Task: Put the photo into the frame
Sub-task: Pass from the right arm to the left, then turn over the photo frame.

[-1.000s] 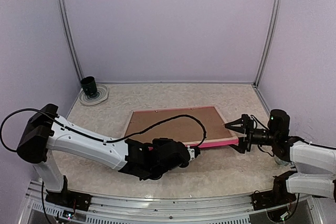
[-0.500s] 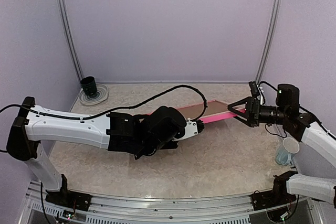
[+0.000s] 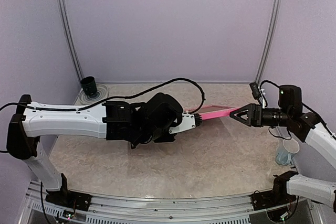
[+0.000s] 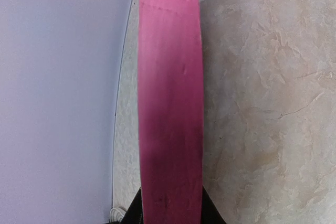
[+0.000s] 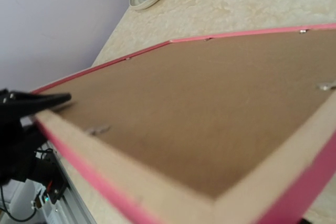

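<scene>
Above table [image 3: 220, 166] | frame [image 3: 218, 112] edge-on overhead | right wrist: brown backing [image 5: 210, 114]

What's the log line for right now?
frame: held up, edge-on | left tool: shut on frame | right tool: open at frame | photo: not visible

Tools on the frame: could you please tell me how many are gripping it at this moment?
1. The left tool grips the frame near the middle of its front side, the right tool is open at its right end; no others in view.
</scene>
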{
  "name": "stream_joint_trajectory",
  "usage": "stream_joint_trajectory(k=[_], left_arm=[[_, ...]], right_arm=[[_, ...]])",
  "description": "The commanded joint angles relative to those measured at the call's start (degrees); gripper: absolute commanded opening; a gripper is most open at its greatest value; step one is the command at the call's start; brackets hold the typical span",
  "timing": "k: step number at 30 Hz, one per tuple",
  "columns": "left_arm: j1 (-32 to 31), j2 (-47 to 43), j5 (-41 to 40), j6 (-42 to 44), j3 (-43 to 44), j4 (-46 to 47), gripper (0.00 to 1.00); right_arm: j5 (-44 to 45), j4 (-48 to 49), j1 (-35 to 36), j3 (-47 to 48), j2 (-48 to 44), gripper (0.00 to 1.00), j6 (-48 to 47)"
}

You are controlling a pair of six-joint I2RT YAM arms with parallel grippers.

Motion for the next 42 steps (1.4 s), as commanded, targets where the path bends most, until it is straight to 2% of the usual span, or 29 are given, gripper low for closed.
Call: stream_joint_trajectory(k=[1,12,15,21,27,33,37,42], left_arm=[[1.54,-3.05,0.28,-2.48,4.4,4.37,0.0],[6.09,-1.85,2.6,-11.15,11.81,3.09,0.0],[7.27,-1.33,0.57,-13.9,14.31,3.54,0.0],[9.92,-2.16,-5.15,-19.52,15.05,10.39,0.0],[13.54,-3.74,-5.85,-26.52,15.28,17.37,0.0],[18.04,-2.77,-4.94,-34.75,19.38,17.34,0.0],[20.72,-3.59,-2.13,-40.95,18.48,19.06,0.0],[23.68,-7.18,1.76,-48.11,13.22,24.4,0.0]], right_arm=[[-0.34,-1.74,-0.39,1.39,-2.26,0.99,-2.95],[-0.24,0.72,-0.45,2.31,-5.86,0.99,-0.49],[0.55,1.15,-0.39,3.62,-6.13,0.99,0.23],[1.59,2.44,-0.39,3.31,-6.58,0.99,1.56],[2.75,2.66,-0.39,2.45,-6.8,0.99,2.44],[3.33,2.6,-0.39,2.59,-6.89,0.99,2.77],[3.31,3.64,-0.4,1.69,-6.98,0.99,3.39],[2.84,4.5,-0.39,0.63,-6.81,0.99,3.96]])
